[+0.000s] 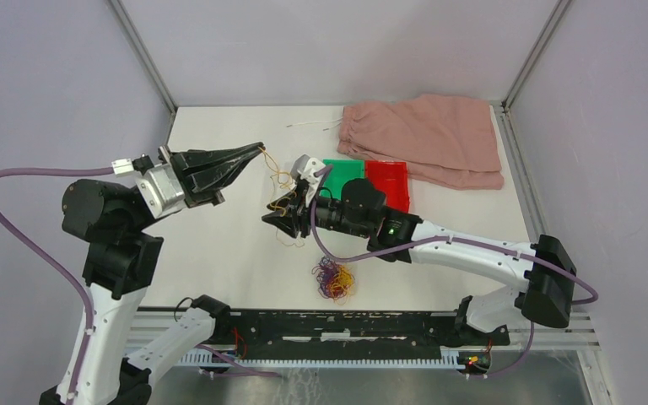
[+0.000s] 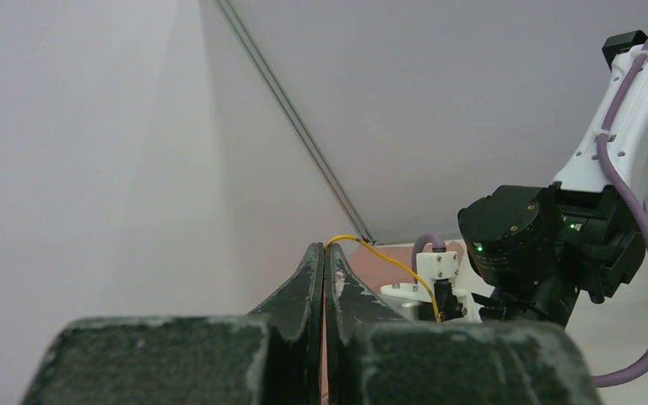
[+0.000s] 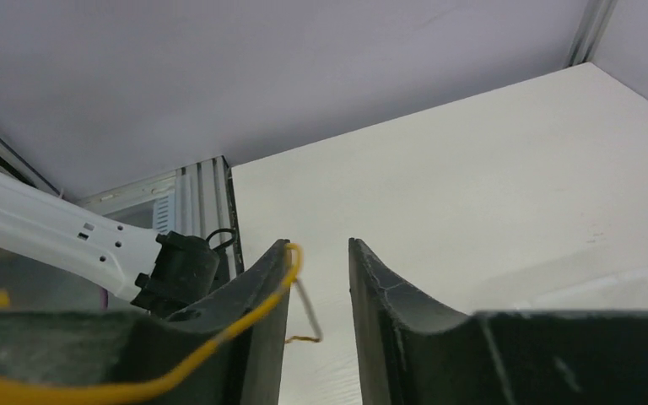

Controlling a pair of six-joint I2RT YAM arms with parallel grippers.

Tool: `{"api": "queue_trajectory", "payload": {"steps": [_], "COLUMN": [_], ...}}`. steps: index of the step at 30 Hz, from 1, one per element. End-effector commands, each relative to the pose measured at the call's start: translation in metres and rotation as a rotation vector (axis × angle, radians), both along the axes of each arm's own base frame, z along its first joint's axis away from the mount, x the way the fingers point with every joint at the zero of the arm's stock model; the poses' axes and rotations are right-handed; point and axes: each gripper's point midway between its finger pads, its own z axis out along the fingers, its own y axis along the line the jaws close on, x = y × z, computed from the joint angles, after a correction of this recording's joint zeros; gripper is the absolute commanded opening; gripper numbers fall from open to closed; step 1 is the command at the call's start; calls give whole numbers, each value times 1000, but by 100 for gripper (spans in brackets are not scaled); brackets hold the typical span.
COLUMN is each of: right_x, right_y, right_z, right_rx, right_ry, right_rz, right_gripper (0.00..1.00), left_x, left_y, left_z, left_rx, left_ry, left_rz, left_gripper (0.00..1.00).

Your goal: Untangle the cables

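Yellow cable [image 1: 280, 175] hangs between both grippers. Fingers of the left gripper [image 2: 325, 249] are clamped together on it, while those of the right gripper [image 3: 321, 249] stand apart, the strand draped over one. Other cables [image 1: 334, 279] lie clumped on the tabletop [image 1: 219, 245] below.

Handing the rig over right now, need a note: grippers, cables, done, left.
Left gripper: shut on one thin yellow wire, raised off the white table.
Right gripper: open, that wire draped over one finger, not pinched.
Tangled clump of yellow, red and purple cables: on the table, near edge.
Done: one strand out. Left: the clump.
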Motion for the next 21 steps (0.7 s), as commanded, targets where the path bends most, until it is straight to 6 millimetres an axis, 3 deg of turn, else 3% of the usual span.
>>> {"api": "queue_trajectory", "payload": {"steps": [1, 4, 7, 11, 14, 17, 21], "right_x": [13, 22, 29, 44, 57, 66, 85], "right_y": [-13, -31, -57, -95, -123, -151, -198], "right_z": [43, 42, 40, 37, 33, 30, 16], "right_rx": [156, 184, 205, 228, 225, 208, 88], "right_ry": [-15, 51, 124, 279, 381, 407, 354], "right_rz": [-75, -123, -186, -274, -344, -422, -623], "right_gripper": [24, 7, 1, 0, 0, 0, 0], "left_x": [-10, -8, -3, -8, -6, -1, 1], "left_y": [3, 6, 7, -1, -2, 1, 4], "left_z": [-3, -19, -50, -121, -169, -191, -194], "left_rx": [2, 29, 80, 245, 364, 425, 450], "left_ry": [20, 20, 40, 150, 260, 315, 315], "left_rz": [-9, 24, 48, -25, -53, -32, -9], "left_gripper": [3, 3, 4, 36, 71, 80, 84]}}
